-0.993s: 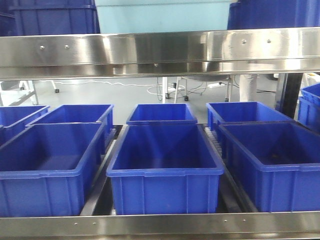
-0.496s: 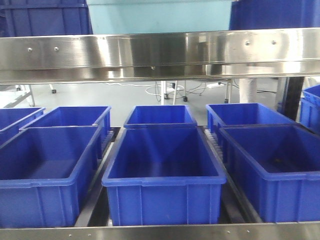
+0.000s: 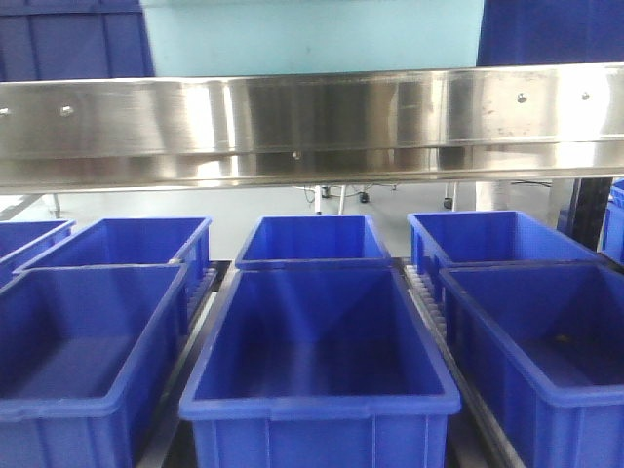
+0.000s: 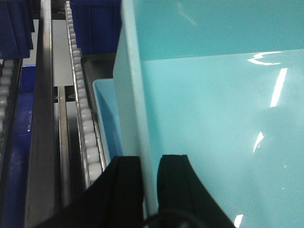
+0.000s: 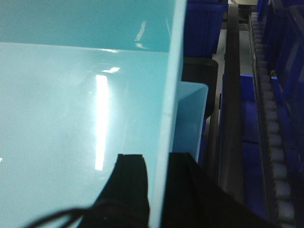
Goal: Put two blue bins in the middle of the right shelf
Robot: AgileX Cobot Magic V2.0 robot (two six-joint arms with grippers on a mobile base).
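A pale blue bin [image 3: 312,34] shows above the right shelf's steel front rail [image 3: 312,122], between dark blue bins. My left gripper [image 4: 149,159] is shut on this bin's left wall [image 4: 135,95], one finger inside and one outside. On the opposite wall [image 5: 171,85], my right gripper [image 5: 159,159] is shut the same way. A second pale blue bin [image 4: 107,114] sits just below and outside the held one, and its corner [image 5: 190,107] also shows in the right wrist view. Whether the two bins touch cannot be told.
Several dark blue bins [image 3: 317,351] stand in rows on the level under the rail, with white roller tracks [image 3: 429,302] between them. More dark blue bins [image 3: 68,44] flank the pale bin above. Roller tracks [image 4: 83,109] and dark rails [image 5: 231,118] run beside the held bins.
The front view has drawn closer to the shelf: the rail sits lower in the frame, and the dark bins and the pale bin look larger.
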